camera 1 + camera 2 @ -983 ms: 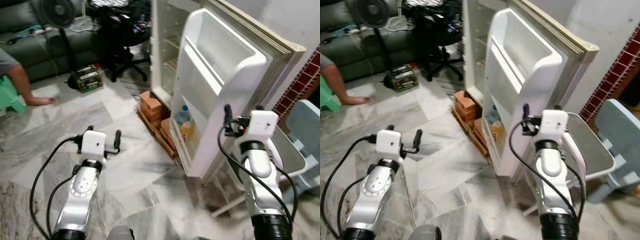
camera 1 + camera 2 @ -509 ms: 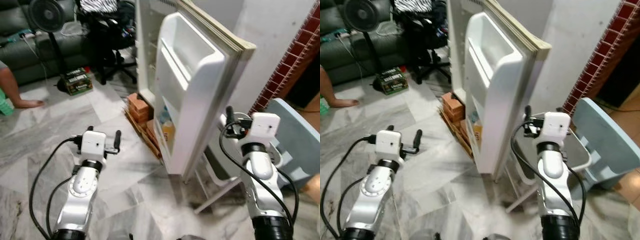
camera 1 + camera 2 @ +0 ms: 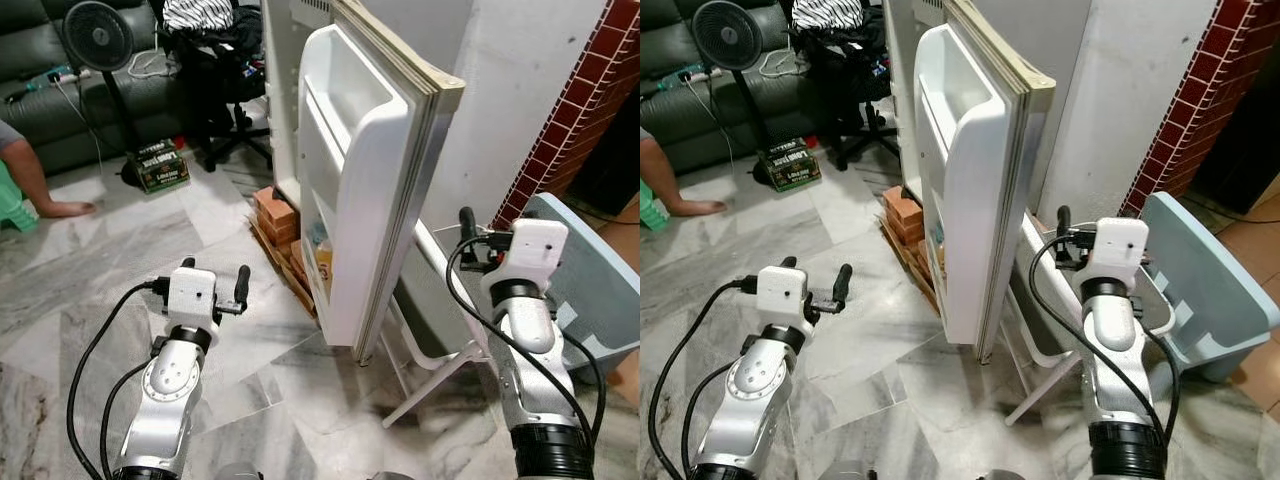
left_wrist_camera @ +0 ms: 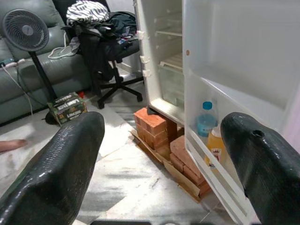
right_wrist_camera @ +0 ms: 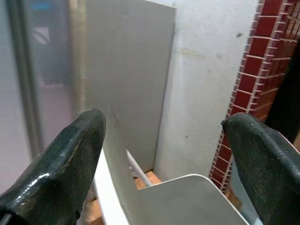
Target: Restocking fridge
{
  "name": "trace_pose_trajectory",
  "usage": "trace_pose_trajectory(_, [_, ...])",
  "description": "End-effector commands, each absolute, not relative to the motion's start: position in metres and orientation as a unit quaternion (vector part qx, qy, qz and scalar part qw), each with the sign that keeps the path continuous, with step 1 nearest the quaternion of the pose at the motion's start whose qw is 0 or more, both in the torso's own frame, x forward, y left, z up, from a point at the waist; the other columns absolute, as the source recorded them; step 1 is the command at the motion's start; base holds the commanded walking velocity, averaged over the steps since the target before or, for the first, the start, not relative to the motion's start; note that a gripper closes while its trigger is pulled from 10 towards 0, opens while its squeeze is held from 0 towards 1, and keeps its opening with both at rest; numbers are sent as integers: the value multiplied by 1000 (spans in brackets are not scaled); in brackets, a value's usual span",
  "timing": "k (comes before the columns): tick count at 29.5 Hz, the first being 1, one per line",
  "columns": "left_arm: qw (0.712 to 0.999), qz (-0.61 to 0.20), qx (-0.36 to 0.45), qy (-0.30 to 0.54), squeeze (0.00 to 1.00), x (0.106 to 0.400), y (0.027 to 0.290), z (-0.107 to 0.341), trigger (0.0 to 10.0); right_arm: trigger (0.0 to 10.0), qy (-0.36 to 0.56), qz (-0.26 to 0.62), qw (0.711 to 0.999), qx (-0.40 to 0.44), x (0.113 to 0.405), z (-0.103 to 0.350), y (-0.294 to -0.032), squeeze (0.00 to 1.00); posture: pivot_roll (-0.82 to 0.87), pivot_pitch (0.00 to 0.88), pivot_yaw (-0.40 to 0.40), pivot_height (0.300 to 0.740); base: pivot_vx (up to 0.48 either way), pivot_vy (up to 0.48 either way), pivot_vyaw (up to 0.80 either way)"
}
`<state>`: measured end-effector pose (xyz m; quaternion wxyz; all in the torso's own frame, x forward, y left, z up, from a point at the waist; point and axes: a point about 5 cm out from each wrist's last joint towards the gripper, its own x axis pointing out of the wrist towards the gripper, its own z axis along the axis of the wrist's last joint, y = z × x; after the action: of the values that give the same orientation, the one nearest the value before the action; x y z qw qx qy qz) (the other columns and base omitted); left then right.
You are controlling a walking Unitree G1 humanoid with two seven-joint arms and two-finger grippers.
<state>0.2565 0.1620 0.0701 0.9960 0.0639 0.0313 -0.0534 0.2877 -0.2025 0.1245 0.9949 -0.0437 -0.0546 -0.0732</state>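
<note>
Room: grey-veined marble tile floor [image 3: 80, 290]; a dark green sofa [image 3: 50, 100] along the far wall at 11 o'clock; a white plaster wall [image 3: 1120, 90] and a red-brick tiled column [image 3: 1190, 110] at 1 to 2 o'clock.
Fridge: tall white refrigerator [image 4: 161, 56] at 12 o'clock, its white door [image 3: 370, 180] swung wide open toward the robot and seen nearly edge-on from the head.
Door shelves: the lowest door shelf [image 4: 220, 168] holds a clear bottle with a blue cap [image 4: 205, 119] and, just beside it, a bottle of orange drink [image 4: 214, 146]; the upper door shelves look bare.
Fridge inside: wire and glass shelves [image 4: 171, 61]; contents cannot be made out.
Under the fridge: stacked red-brown bricks [image 4: 152, 124] on a sheet of cardboard, at the foot of the cabinet.
Around: black standing fan [image 3: 98, 30] at 11 o'clock; a small printed carton [image 3: 158, 166] on the floor by its base; a black office chair heaped with clothes [image 3: 215, 60] just left of the fridge; a pale blue plastic chair [image 3: 1200, 270] at 3 o'clock; a white folding chair standing behind the door.
Person: a bare foot and lower leg [image 3: 45, 195] at 9 o'clock, beside a green stool [image 3: 15, 200].
Left gripper: left gripper [image 3: 215, 282] raised at 8 o'clock over the floor, fingers [image 4: 61, 164] apart, holding nothing, aimed at the open fridge.
Right gripper: right gripper [image 3: 1064, 228] raised at 4 o'clock behind the door's outer face, fingers [image 5: 65, 164] apart, holding nothing.
</note>
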Motion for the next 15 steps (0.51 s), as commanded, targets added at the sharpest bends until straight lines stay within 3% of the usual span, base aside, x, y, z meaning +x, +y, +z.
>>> trace_pose_trajectory(1, [996,-54,63,23,0,259,162,75,10000,10000,-53,-66,996,-40,290,125,-201,0,19,0,8,740,330,0,0])
trace_pose_trajectory(9, [996,-53,67,29,0,258,165,74,10000,10000,-66,-49,996,-46,303,134,-197,0,24,0,6,740,331,0,0])
trace_pose_trajectory(15, [996,-44,68,35,0,257,168,72,10000,10000,-70,-26,996,-55,311,138,-193,0,34,0,4,740,0,0,0])
